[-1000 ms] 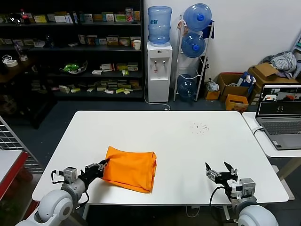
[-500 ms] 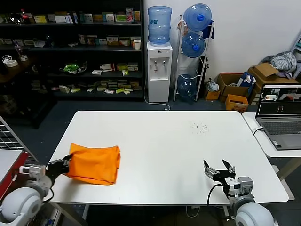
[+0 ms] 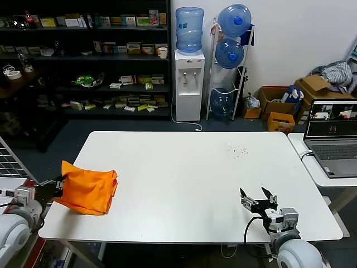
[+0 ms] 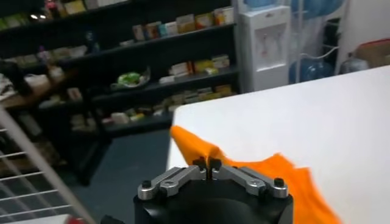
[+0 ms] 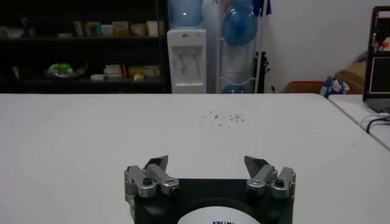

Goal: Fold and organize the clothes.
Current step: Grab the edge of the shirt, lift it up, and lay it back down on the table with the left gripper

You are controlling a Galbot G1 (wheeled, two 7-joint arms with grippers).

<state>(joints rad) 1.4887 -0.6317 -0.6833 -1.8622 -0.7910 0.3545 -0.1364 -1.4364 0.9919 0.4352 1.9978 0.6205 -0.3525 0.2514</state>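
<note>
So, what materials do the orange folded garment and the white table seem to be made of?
Orange folded garment: probably soft matte woven or knit fabric; it creases and droops where the left tool pinches it.
White rectangular table: seemingly hard, smooth laminate or painted board with faint sheen.

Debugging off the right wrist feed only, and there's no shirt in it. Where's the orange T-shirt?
Observer: The orange T-shirt lies bunched at the left edge of the white table, with one corner past the edge.
Operator: Left arm on it?
Observer: Yes. The left gripper has its fingers shut on the shirt's edge, just off the table's left side.
Operator: Is my right arm anywhere near it?
Observer: No. The right gripper sits open over the near right part of the table, far from the shirt.
</note>
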